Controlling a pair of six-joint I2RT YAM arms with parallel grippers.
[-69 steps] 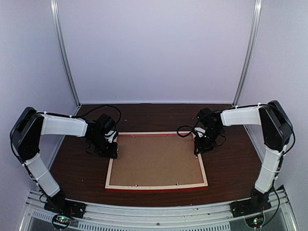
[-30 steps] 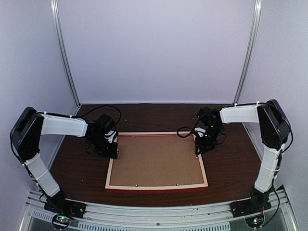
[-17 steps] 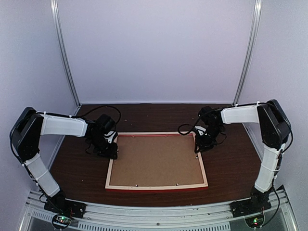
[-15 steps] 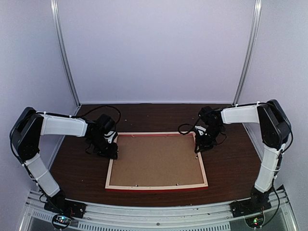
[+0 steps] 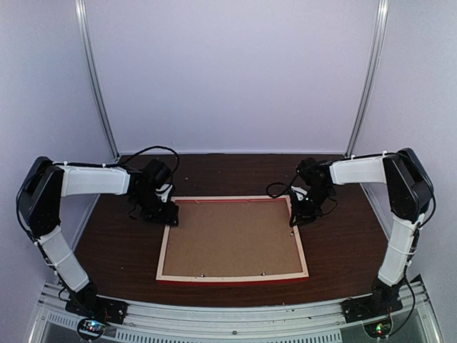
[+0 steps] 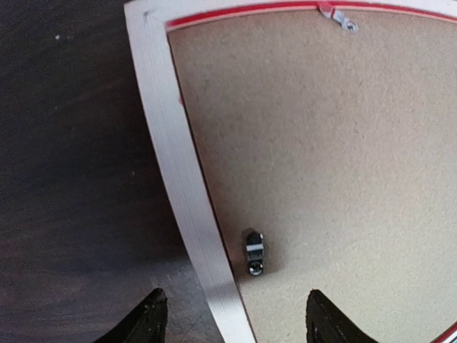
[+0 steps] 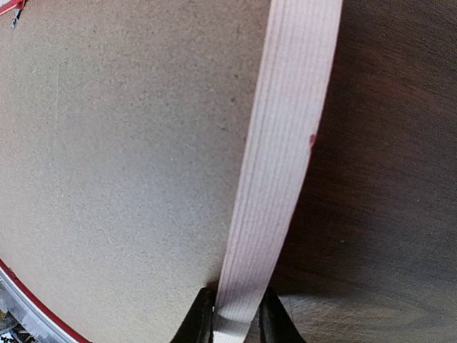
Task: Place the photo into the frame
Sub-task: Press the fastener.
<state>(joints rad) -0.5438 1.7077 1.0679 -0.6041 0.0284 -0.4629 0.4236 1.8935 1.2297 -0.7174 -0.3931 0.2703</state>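
Note:
The frame [image 5: 233, 276] lies face down on the table, pale wood back up, with a red edge showing along its near side. A brown backing board [image 5: 232, 239] fills it, and the photo is hidden. My left gripper [image 5: 166, 214] is open at the far left corner. Its fingertips [image 6: 152, 323] straddle the left rail [image 6: 178, 179] without touching it. My right gripper [image 5: 294, 217] is shut on the right rail [image 7: 285, 143], a finger [image 7: 202, 319] pressed against each side.
A small metal turn clip [image 6: 253, 254] sits on the backing board [image 6: 321, 143] just inside the left rail, and another clip [image 6: 344, 18] is at the far edge. Dark wood table [image 5: 114, 250] surrounds the frame. White walls enclose the back and sides.
My left gripper has opened and shifted toward the frame's far left corner. My right gripper has closed onto the right rail. The frame has not moved.

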